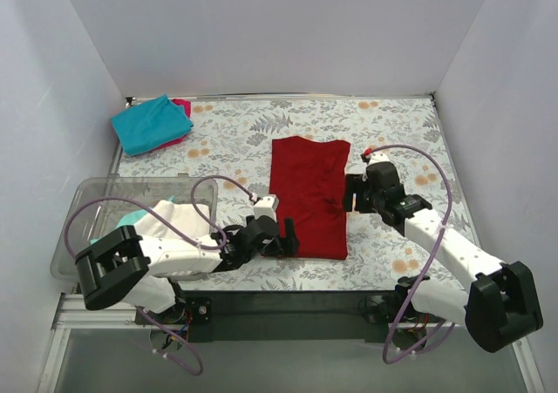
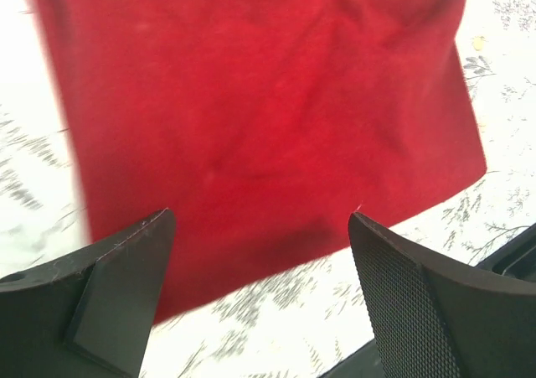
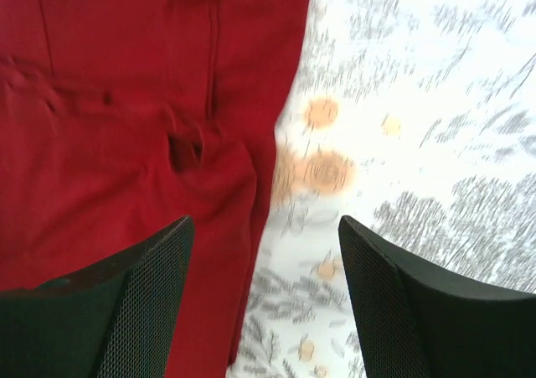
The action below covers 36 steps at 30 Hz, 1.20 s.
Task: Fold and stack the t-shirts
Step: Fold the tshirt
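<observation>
A dark red t-shirt (image 1: pixel 308 197) lies folded into a long strip in the middle of the floral cloth; it also shows in the left wrist view (image 2: pixel 260 110) and the right wrist view (image 3: pixel 126 126). A folded teal shirt (image 1: pixel 150 123) lies on a magenta-pink one (image 1: pixel 182 107) at the back left. My left gripper (image 1: pixel 288 236) is open and empty at the red shirt's near left corner (image 2: pixel 260 227). My right gripper (image 1: pixel 350 193) is open and empty over the shirt's right edge (image 3: pixel 264 227).
A clear plastic bin (image 1: pixel 87 210) stands at the near left with white cloth (image 1: pixel 174 214) and a bit of teal cloth (image 1: pixel 131 219) in it, under my left arm. White walls close in the back and sides. The table's front edge runs by the arm bases.
</observation>
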{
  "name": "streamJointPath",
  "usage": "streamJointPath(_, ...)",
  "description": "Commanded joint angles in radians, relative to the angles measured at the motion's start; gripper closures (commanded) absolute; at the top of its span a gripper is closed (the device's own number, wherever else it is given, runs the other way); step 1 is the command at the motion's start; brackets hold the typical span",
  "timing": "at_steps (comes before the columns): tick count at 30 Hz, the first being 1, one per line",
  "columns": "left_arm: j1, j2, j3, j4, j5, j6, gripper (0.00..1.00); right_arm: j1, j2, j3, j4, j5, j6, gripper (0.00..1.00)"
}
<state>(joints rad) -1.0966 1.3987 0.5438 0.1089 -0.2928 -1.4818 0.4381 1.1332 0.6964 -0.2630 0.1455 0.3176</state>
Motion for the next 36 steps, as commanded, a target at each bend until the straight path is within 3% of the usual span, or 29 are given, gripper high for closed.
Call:
streamJointPath(1,-0.011,-0.095,-0.043,-0.138,-0.065,-0.029,0.22,0.033,-0.079,-0.072,-0.022,-0.033,0.064,0.36)
streamJointPath(6,-0.016,-0.227,-0.094,-0.175,-0.074,-0.072,0.22,0.100,-0.182,-0.136,-0.036,-0.090,0.139,0.36)
streamJointPath(17,-0.016,-0.254,-0.111,-0.353,-0.069,-0.225,0.22,0.212,-0.204,-0.238,-0.076,-0.052,0.261,0.37)
streamJointPath(24,-0.017,-0.279,-0.153,-0.315,-0.029,-0.244,0.25,0.275,-0.239,-0.287,-0.097,-0.047,0.336,0.38)
streamJointPath(36,-0.023,-0.172,-0.154,-0.215,-0.008,-0.230,0.34,0.329,-0.231,-0.330,-0.096,-0.015,0.400,0.41)
